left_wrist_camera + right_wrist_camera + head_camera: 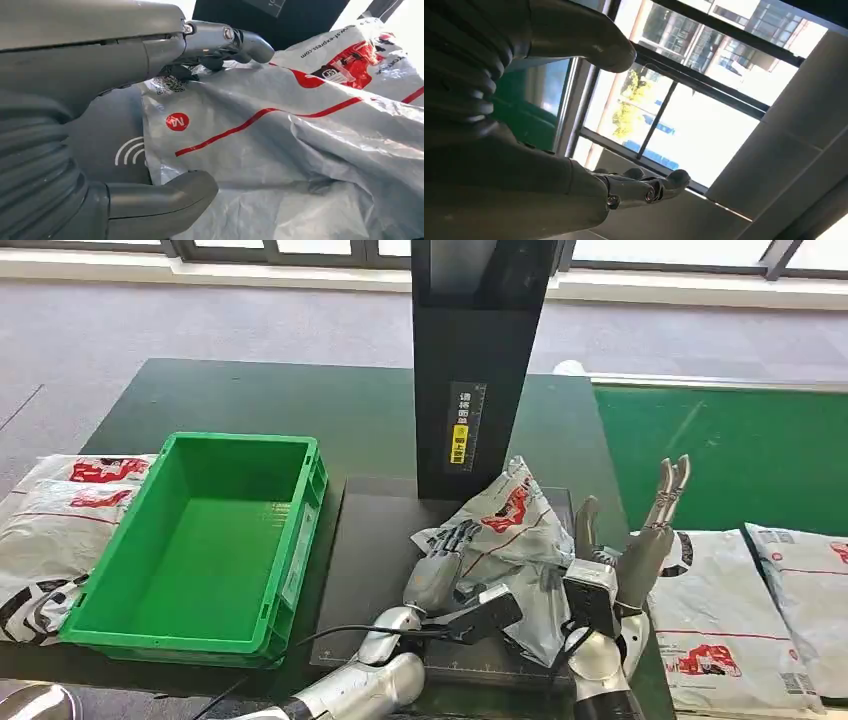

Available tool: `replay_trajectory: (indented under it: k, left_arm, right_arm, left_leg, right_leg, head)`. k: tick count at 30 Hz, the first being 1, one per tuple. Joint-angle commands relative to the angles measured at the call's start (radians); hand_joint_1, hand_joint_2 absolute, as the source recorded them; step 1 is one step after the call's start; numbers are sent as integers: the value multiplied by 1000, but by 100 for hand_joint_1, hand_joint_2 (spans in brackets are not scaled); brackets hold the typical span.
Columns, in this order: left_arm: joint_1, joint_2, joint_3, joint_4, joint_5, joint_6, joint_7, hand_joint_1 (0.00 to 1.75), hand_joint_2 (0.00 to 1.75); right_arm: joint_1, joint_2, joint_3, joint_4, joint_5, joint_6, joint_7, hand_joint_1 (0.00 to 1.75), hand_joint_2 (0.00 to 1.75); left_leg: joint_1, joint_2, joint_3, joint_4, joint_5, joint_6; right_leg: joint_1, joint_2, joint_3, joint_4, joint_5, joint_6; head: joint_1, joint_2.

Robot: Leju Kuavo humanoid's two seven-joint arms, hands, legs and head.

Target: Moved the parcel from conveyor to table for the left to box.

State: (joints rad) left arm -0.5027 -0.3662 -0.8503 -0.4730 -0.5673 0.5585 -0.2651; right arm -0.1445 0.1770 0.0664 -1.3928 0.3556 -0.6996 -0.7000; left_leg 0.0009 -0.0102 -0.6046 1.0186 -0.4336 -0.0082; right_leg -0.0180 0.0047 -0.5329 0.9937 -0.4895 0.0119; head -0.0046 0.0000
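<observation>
A crumpled grey parcel (515,530) with red print stands tilted on a dark pad (375,540) in the middle of the table. My left hand (437,575) grips its left edge. In the left wrist view the fingers (225,42) curl over the parcel (300,150) near a barcode, and the thumb (165,200) lies against its lower side. My right hand (640,550) is raised just right of the parcel, fingers apart and pointing up, holding nothing. The right wrist view has the right hand (524,165) against windows.
An empty green crate (300,540) sits left of the pad on the dark table (250,400). A black post (475,370) rises behind the parcel. More parcels (715,620) lie on the green conveyor (720,450) at right. Others (60,520) lie left of the crate.
</observation>
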Motion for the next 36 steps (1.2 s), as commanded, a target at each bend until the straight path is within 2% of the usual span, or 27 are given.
replay_trajectory:
  k: [1,9,17,21,28,29,30,32,33,34,36]
  left_arm:
    - [-33,17,-70,50,3,1,4,0,175]
    - [-33,17,-70,50,3,1,4,0,175]
    - [-42,17,-130,65,5,7,42,0,175]
    - [-66,17,-293,110,-119,2,237,0,175]
    - [-65,17,-355,124,-176,-37,312,2,175]
    - [-65,17,-355,124,-175,-45,312,37,175]
    - [-67,17,-357,126,-177,-45,314,61,175]
    - [-67,17,-357,126,-177,-45,314,61,175]
    - [-69,17,-358,128,-181,-43,318,154,175]
    - [-69,17,-358,128,-181,-43,318,175,175]
    - [-69,17,-358,128,-181,-43,318,175,175]
  right_arm:
    - [-35,-4,-28,49,-6,3,2,0,175]
    - [-35,-4,-28,49,-6,3,2,0,175]
    - [-28,0,-33,46,2,1,2,0,175]
    - [-43,-8,-14,62,-10,1,2,0,175]
    - [-50,-14,-5,65,-18,4,2,0,175]
    - [-50,-15,-3,64,-20,3,2,0,175]
    - [-50,-15,-3,64,-20,3,2,0,175]
    - [-50,-15,-3,64,-20,3,2,0,175]
    - [-49,-15,-3,63,-20,3,2,0,175]
    - [-49,-15,-3,63,-20,3,2,0,175]
    - [-49,-15,-3,63,-20,3,2,0,175]
  left_leg:
    - [0,2,3,-2,0,-1]
    - [0,2,2,-2,0,-1]
    - [0,1,3,-2,0,-1]
    - [0,1,2,-1,0,0]
    - [0,2,3,-2,0,-1]
    - [0,2,4,-3,0,-1]
    - [0,2,3,-2,0,-1]
    - [0,2,3,-2,0,0]
    - [0,2,2,-1,0,0]
    - [0,2,3,-2,0,0]
    - [0,2,3,-3,0,-1]
  right_leg:
    - [0,1,2,-2,0,-1]
    - [0,1,2,-2,0,-1]
    - [1,0,3,-3,0,-1]
    - [1,0,2,-2,0,-1]
    - [0,1,3,-2,0,-1]
    - [0,1,3,-3,0,-1]
    - [0,1,3,-2,0,-1]
    - [0,1,3,-2,0,-1]
    - [1,1,2,-2,0,-1]
    - [0,1,3,-2,0,-1]
    - [0,1,3,-3,1,-1]
  head:
    - [0,0]
    - [0,0]
    - [0,0]
    - [0,0]
    - [0,0]
    - [0,0]
    - [0,0]
    - [0,0]
    - [0,0]
    - [0,0]
    - [0,0]
